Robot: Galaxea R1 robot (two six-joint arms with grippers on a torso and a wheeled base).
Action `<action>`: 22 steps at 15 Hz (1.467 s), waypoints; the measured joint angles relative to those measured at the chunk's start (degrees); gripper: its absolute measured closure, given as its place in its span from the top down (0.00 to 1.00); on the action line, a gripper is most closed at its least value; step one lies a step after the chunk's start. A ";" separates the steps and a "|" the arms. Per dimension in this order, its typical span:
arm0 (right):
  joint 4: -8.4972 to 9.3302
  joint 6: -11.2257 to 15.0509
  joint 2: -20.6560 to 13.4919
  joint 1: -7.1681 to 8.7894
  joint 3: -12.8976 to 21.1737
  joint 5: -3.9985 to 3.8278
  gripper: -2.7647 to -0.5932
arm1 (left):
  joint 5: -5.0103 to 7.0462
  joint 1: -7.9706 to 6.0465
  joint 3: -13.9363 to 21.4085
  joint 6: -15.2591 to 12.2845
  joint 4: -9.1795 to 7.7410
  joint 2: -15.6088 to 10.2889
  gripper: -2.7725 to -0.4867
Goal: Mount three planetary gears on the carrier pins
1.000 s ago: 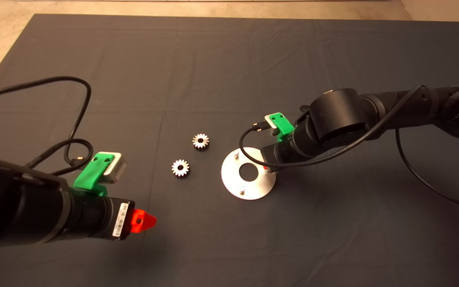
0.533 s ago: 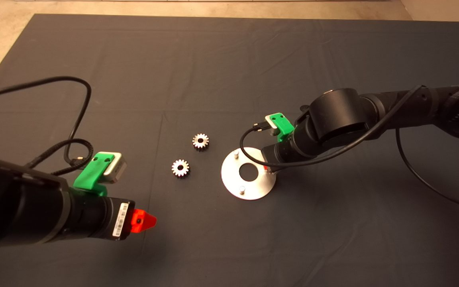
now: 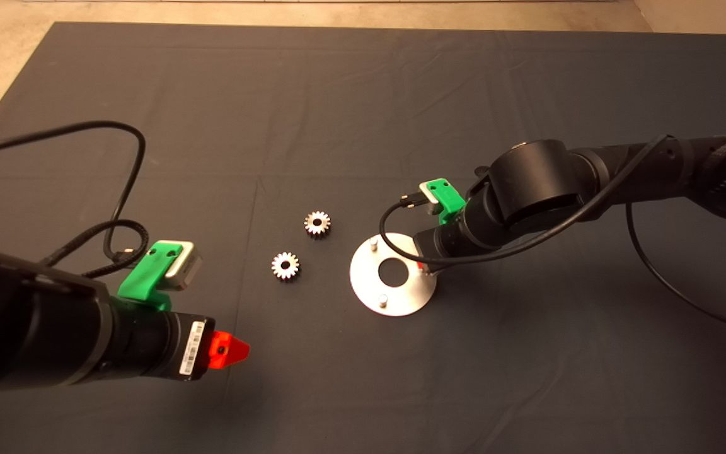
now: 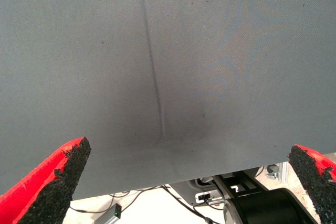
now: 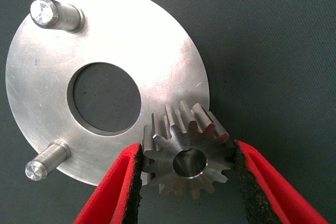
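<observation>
One planetary gear [image 5: 188,161] sits clamped between the right gripper's [image 5: 188,182] red fingers [image 5: 113,192], over the disc's [image 5: 152,40] edge near two bare carrier pins [image 5: 55,14]. Two more gears [image 3: 285,265] lie on the mat [image 3: 338,94], between both grippers. The left gripper [image 4: 184,182] hovers spread wide, holding nothing.

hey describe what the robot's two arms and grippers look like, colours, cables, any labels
Both arms are black round tubes. The left gripper has red pointed fingers with rough black pads, a white barcode label on the wrist, and a green bracket holding a grey camera. The right gripper has the same red fingers and green camera bracket. Loose black cables loop off each arm.
</observation>
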 joint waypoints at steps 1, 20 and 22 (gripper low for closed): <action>-0.01 0.00 0.01 0.00 0.00 -0.02 0.26 | 0.00 0.00 0.00 0.01 0.00 0.00 0.99; 0.03 -0.07 0.36 -0.15 -0.89 -0.20 0.38 | -0.05 0.00 0.00 0.00 0.00 0.17 0.99; 0.08 -0.05 0.40 -0.15 -0.91 -0.20 0.39 | -0.59 0.00 0.00 0.00 0.00 0.17 0.99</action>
